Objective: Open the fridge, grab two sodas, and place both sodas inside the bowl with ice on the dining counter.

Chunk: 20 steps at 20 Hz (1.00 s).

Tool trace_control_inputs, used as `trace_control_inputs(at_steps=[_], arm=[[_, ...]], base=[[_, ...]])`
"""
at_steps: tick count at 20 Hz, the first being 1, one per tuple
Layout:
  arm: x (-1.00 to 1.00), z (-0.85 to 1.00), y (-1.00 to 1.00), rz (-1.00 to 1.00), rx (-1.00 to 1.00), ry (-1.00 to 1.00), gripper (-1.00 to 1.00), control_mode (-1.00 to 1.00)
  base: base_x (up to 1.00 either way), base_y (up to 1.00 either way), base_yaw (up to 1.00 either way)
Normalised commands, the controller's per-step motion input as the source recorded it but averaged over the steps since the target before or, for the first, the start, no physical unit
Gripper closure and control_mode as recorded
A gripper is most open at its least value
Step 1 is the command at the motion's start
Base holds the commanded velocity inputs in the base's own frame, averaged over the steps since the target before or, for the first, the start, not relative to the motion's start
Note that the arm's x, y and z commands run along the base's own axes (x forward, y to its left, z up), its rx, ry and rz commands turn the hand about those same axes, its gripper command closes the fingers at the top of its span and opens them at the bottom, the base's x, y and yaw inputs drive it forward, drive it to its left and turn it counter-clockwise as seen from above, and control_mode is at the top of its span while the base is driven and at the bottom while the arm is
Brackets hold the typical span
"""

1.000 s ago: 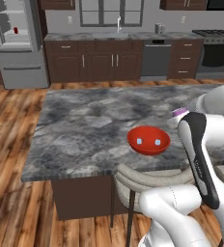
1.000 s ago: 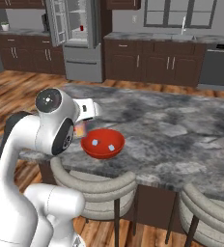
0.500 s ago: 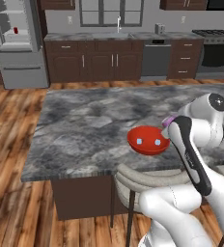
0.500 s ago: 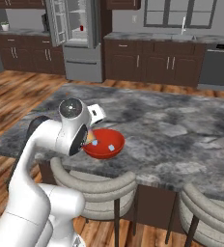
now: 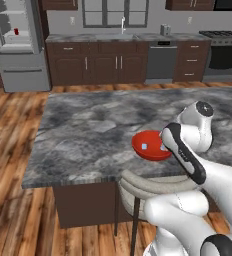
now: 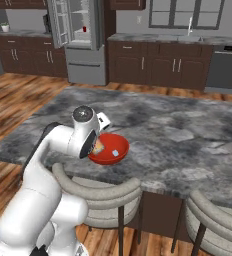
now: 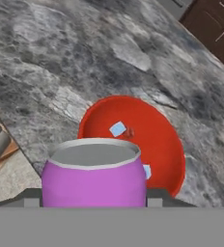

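Holding the purple can [image 7: 93, 176] tilted between its fingers, the gripper [image 7: 90, 195] is clamped on the can's lower body, and the pale top faces the hand camera. The can hangs just above the near rim of the bowl [image 7: 155, 140]; that position suits a short drop into the bowl rather than onto the stone.

The bowl [image 5: 149, 146] sits on the dining counter [image 5: 93, 130] near the edge closest to the robot, with a stool [image 5: 148, 184] just below. Pale ice pieces [image 7: 118, 129] lie on its floor. No can is visible inside it, so this one is judged to be the first delivered.

The red can [image 5: 16, 32] stands on a shelf of the fridge [image 6: 80, 40] across the room, whose doors are open. It is not yet collected.

Compared with half a second ago, the base views are unchanged in framing, so the base is stationary. The arm has folded lower and its wrist has moved closer over the bowl, covering part of the rim in both base views. The bowl itself has not shifted.
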Motion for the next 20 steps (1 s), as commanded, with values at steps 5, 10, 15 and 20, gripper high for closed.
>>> trace_control_inputs(at_steps=[5,10,15,20], arm=[[0.65,-0.41,0.0,0.14,-0.02,0.09,1.0,-1.0],[0.59,-0.37,0.0,0.13,0.0,0.03,1.0,-1.0],[0.39,-0.37,0.0,0.11,-0.01,0.01,1.0,-1.0],[0.29,-0.13,-0.05,0.1,-0.03,0.03,1.0,-1.0]], base=[[0.0,0.0,0.0],[0.0,0.0,0.0],[0.0,0.0,0.0],[0.0,0.0,0.0]])
